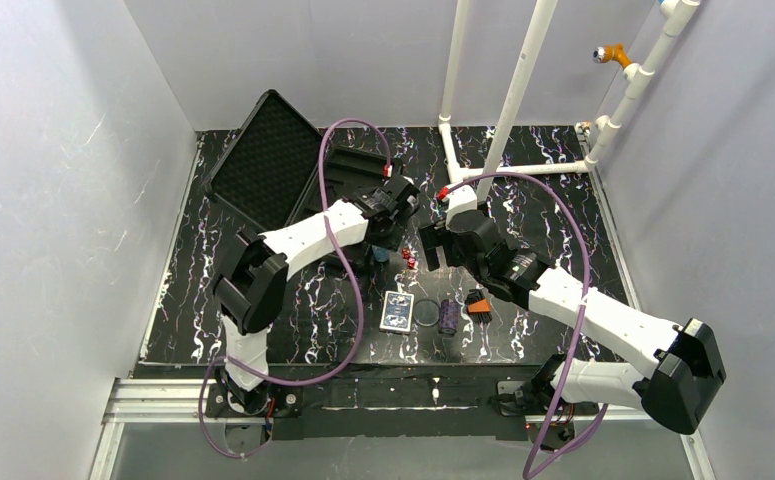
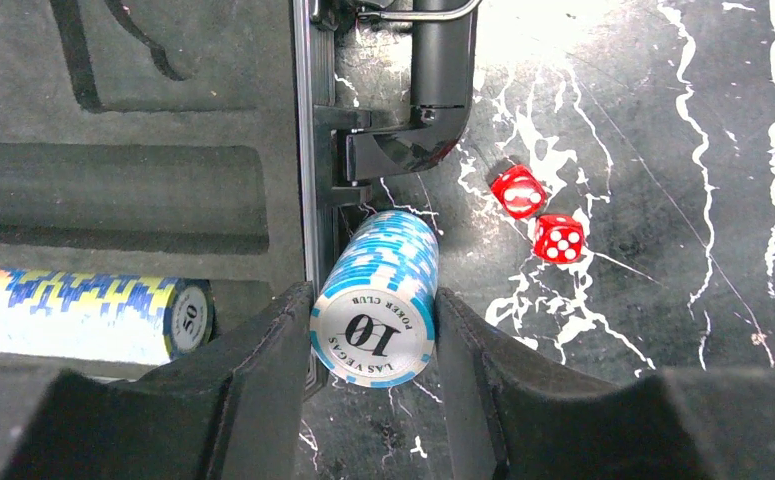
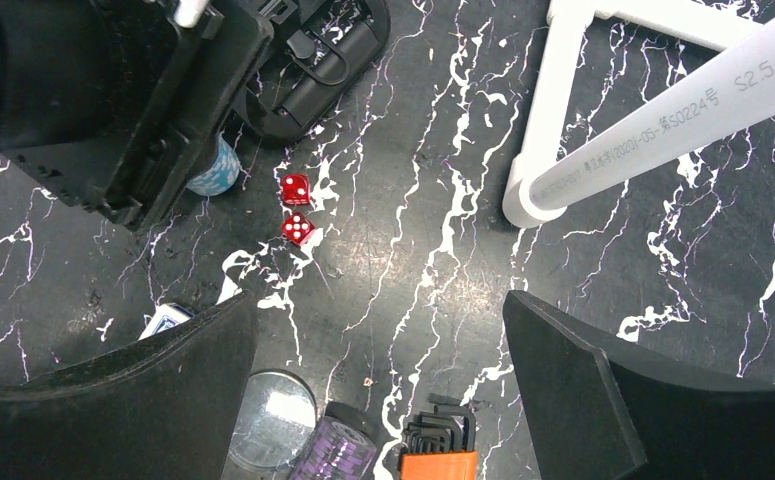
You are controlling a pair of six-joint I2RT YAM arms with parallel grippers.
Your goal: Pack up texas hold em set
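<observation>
While the left gripper (image 2: 373, 335) seemingly pinches the blue chip roll (image 2: 383, 260), lift level toward the ten-o'clock tray slot (image 2: 113, 190).

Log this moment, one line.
left gripper: shut on blue roll beside case | right gripper: open, empty | deck, disc: on table

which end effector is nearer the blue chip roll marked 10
Left. The left end effector grips the blue chip roll on both sides; the right end effector hangs open, apart, past the red dice.
</observation>
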